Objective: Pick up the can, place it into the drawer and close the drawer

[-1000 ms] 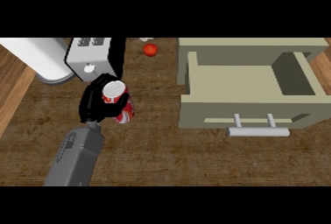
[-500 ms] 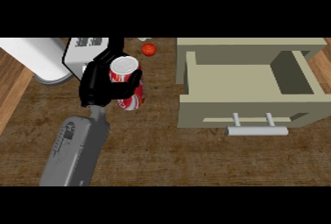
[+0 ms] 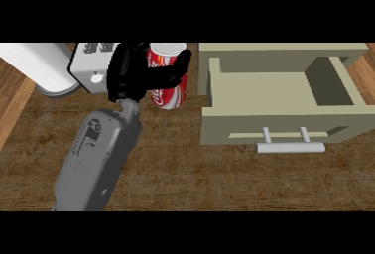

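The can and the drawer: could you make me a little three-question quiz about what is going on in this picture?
1. True or false: the drawer stands open.
2. What is the left hand curled round? A) the toaster B) the red can C) the drawer's handle
3. Fill in: the can is to the ___ of the drawer in the head view.

Key: 1 true; 2 B; 3 left.

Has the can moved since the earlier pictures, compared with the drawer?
Yes. The can, held in the left hand, has moved right, closer to the open drawer.
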Tool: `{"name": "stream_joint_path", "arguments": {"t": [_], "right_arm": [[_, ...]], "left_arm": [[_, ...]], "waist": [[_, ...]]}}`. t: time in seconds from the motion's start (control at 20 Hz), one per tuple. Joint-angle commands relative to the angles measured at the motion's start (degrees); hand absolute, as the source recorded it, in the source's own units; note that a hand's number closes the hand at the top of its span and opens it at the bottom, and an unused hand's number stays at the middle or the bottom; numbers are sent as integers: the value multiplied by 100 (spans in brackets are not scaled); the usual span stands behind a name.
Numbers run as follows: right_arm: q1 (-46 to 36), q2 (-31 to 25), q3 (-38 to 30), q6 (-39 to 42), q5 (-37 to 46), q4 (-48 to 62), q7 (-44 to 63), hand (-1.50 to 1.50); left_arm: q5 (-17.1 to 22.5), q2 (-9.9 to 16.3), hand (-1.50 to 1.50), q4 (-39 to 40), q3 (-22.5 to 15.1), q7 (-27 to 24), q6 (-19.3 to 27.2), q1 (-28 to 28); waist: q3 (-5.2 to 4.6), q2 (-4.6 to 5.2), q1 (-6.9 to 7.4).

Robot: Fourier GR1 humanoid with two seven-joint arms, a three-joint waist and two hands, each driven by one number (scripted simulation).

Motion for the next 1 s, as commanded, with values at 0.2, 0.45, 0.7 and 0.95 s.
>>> {"name": "stream_joint_path", "arguments": {"t": [0.2, 0.45, 0.7, 0.95], "right_arm": [[159, 35, 47, -34, -165, -387, 168, -150], [-292, -92, 183, -263, 200, 31, 96, -150], [138, 13, 125, 21, -298, -290, 201, -150], [-334, -96, 288, -273, 71, -111, 274, -150]], "left_arm": [[169, -3, 150, 990, -170, -36, 582, -1239], [550, -3, 150, 1878, -380, -595, 753, -1739], [762, -2, 150, 2424, -458, -292, 1137, -2587], [1319, -3, 150, 3200, -701, -726, 1198, -3199]], "waist": [[-2, 9, -54], [-1, 29, -60], [0, 24, -168], [2, 52, -194]]}}
